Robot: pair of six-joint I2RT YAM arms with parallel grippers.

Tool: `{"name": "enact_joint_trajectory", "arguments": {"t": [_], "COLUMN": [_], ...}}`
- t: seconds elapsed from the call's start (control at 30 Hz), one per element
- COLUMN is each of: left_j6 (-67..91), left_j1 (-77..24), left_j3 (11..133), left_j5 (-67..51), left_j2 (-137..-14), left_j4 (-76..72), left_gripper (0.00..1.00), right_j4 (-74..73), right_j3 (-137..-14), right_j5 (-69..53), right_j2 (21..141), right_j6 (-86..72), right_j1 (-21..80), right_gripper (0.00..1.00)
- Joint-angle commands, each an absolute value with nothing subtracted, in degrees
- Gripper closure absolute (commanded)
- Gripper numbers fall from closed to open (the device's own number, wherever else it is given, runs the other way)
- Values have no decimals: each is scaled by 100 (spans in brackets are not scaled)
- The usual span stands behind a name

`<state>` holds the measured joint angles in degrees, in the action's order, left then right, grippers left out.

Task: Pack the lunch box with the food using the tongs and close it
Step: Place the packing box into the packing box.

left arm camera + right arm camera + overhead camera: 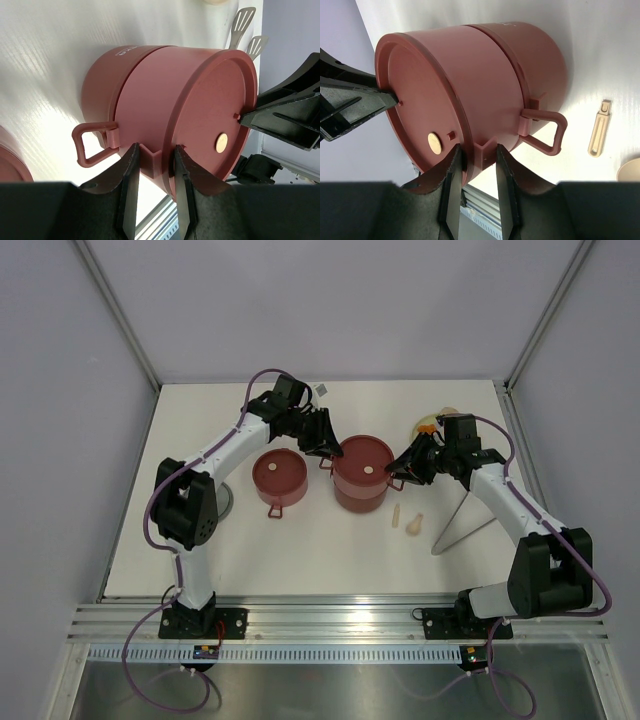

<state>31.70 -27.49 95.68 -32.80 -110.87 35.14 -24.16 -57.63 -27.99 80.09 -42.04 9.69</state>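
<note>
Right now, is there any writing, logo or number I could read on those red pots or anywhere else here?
Nothing here can be read.
Lower red bowl of the stacked lunch box: a small pale printed mark near its rim, too small and blurred to read.
Small grey piece on the left arm by its gripper: too small to read.

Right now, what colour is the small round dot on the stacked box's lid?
Pale orange dot on the dark-red lid; clearest in the left wrist view.
</note>
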Motion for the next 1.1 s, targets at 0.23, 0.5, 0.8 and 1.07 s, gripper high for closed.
{"name": "enact_joint_trajectory", "arguments": {"t": [0.23, 0.5, 0.8, 1.07], "left_j6": [3120, 3129, 3111, 3067], "left_j1": [-2821, -2830, -2830, -2830], "left_j3": [9273, 8974, 8754, 8727], "left_j5": [-3226, -3155, -3094, -3076], "left_j2": [-11022, -10811, -10749, -10644], "left_j4": [3419, 3331, 3270, 3305], "left_gripper": [100, 100, 100, 100], "right_j4": [-2610, -2584, -2584, -2601], "right_j3": [-5898, -5976, -5941, -5976], "right_j5": [-2663, -2558, -2479, -2400], "right_j2": [8191, 8244, 8402, 8359], "right_j6": [-4008, -3999, -3946, -3964], "right_j1": [1090, 1099, 1090, 1090], "right_gripper": [100, 100, 98, 95]}}
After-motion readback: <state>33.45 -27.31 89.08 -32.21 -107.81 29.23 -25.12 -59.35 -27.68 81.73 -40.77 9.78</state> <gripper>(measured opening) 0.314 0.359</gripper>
